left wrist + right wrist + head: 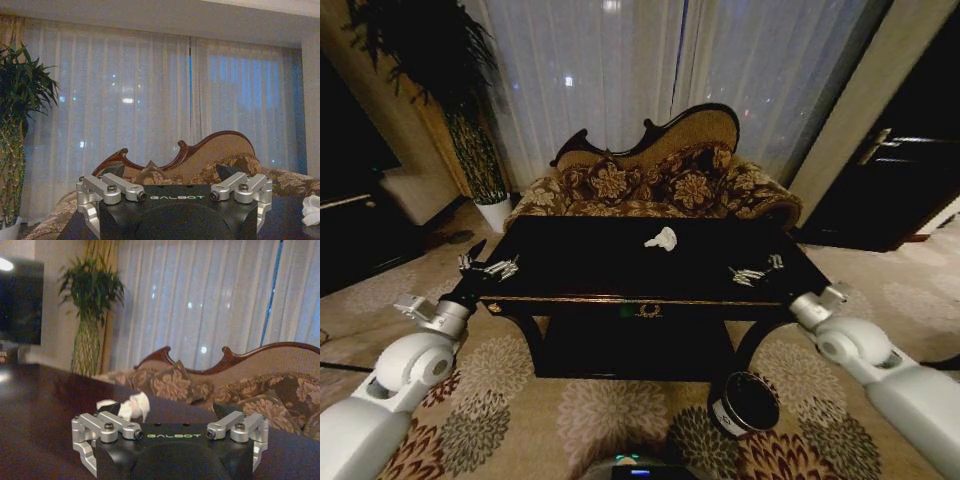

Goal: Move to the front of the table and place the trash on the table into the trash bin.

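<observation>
Crumpled, seemingly paper wad (662, 239) on glossy table (580, 262)

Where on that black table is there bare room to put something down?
The table is bare between the left gripper and the white paper wad, and between the wad and the right gripper. The two front corners, under the grippers, are bare too.

Floral sofa (655, 180) with carved dark wood back, far centre. Sheer white curtains (650, 70) behind sofa, small lights glinting through. Tall potted plant (460, 90) far left, white pot (495, 212) on floor. Patterned floral carpet (520, 400) near. Dark door (900, 170) far right.
</observation>
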{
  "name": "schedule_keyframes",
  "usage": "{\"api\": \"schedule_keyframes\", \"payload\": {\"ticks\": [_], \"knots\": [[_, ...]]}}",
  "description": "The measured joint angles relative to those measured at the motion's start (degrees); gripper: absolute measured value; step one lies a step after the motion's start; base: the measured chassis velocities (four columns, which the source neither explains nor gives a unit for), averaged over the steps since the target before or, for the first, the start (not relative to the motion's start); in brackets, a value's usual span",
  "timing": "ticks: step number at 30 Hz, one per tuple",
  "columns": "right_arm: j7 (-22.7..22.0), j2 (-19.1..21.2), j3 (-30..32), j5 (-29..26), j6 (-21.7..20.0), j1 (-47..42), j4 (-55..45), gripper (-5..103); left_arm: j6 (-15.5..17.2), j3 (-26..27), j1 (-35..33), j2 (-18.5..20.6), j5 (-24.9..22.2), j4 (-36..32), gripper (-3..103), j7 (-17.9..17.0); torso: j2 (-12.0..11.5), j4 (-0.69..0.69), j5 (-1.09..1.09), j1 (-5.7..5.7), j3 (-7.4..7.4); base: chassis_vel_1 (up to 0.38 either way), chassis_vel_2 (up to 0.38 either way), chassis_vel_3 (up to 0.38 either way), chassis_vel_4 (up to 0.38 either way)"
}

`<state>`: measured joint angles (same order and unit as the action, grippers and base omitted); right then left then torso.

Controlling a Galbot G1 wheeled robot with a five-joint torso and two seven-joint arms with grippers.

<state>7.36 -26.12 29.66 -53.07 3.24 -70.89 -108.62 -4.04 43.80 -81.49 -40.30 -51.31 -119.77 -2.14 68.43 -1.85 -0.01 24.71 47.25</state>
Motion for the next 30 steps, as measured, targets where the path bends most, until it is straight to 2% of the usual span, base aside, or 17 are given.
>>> {"api": "schedule_keyframes", "payload": {"ticks": [12, 15, 17, 22, 23, 24, 27, 30], "knots": [[-0.37, 7.42, -7.93, -0.16, -1.61, 7.54, 2.90, 100, 0.00, 0.00, 0.00, 0.00, 0.00, 0.00, 100, 0.00, 0.01, 0.00, 0.01, 0.00, 0.00, 0.000, 0.000, 0.000, 0.000], [-0.06, 8.24, -10.30, -0.40, -2.02, 9.61, 4.11, 100, 0.00, 0.00, 0.00, 0.00, 0.00, 0.00, 100, 0.00, 0.01, -0.01, 0.01, -0.01, -0.01, 0.000, 0.000, 0.000, 0.000], [0.24, 8.28, -12.67, -0.47, -2.21, 11.68, 4.91, 100, 0.00, 0.00, 0.00, 0.00, 0.00, 0.00, 100, 0.00, 0.02, -0.01, 0.01, -0.01, -0.01, 0.000, 0.000, 0.000, 0.000], [0.29, 4.72, -29.49, -1.32, -3.34, 29.47, 9.89, 100, 0.00, 0.00, 0.00, 0.00, 0.00, 0.00, 100, 0.01, 0.01, 0.01, 0.03, 0.00, 0.00, 0.000, 0.000, 0.000, 0.000], [0.29, 4.72, -29.49, -1.32, -3.34, 29.47, 9.89, 100, 0.00, 0.00, 0.00, 0.00, 0.00, 0.00, 100, 0.01, 0.01, 0.01, 0.03, 0.00, 0.00, 0.000, 0.000, 0.000, 0.000], [0.27, 4.07, -32.05, -1.36, -3.44, 32.24, 10.66, 100, 0.00, 0.00, 0.00, 0.00, 0.00, 0.00, 100, 0.01, 0.01, 0.04, -0.02, 0.00, 0.00, 0.000, 0.000, 0.000, 0.000], [0.41, 2.16, -39.61, -1.26, -3.66, 39.11, 13.33, 100, 0.00, 0.00, 0.00, 0.00, 0.00, 0.00, 100, 0.00, 0.01, 0.02, 0.01, 0.00, 0.00, 0.000, 0.000, 0.000, 0.000], [0.62, 1.16, -42.97, -1.15, -3.74, 42.02, 14.74, 100, 0.00, 0.00, 0.00, 0.00, 0.00, 0.00, 100, 0.00, 0.01, 0.01, -0.02, 0.00, 0.00, 0.000, 0.000, 0.000, 0.000]]}}
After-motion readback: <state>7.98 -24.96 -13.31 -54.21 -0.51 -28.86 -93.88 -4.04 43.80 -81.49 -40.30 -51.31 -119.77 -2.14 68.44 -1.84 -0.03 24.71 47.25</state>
